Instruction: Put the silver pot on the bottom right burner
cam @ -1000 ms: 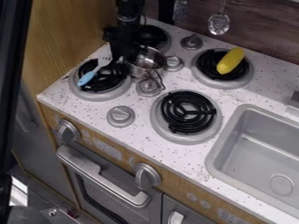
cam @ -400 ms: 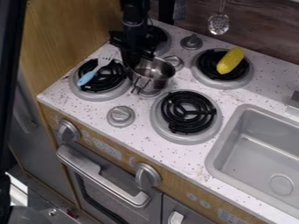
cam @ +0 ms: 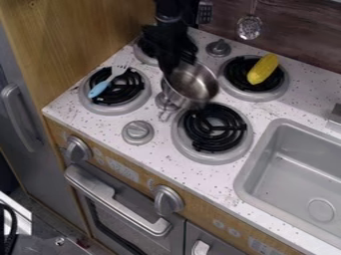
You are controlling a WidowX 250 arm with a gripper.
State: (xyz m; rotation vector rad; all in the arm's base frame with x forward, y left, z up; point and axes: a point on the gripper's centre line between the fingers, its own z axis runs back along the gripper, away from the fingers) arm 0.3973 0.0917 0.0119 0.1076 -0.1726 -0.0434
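Note:
The gripper point(cam: 172, 67) hangs down at the upper middle, shut on the left rim of the silver pot point(cam: 192, 85). Held in the air, the pot is tilted, its opening facing up and right, just above the upper-left edge of the bottom right burner point(cam: 214, 127). That burner's black coil has nothing resting on it.
A blue and white fork point(cam: 109, 80) lies on the bottom left burner point(cam: 133, 103). Yellow corn point(cam: 262, 69) rests on the top right burner point(cam: 285, 90). The sink point(cam: 265, 164) is at the right, and several knobs stand between the burners.
The gripper has moved right and slightly toward the front with the pot, from beside the bottom left burner to near the bottom right one. More of the left burner shows.

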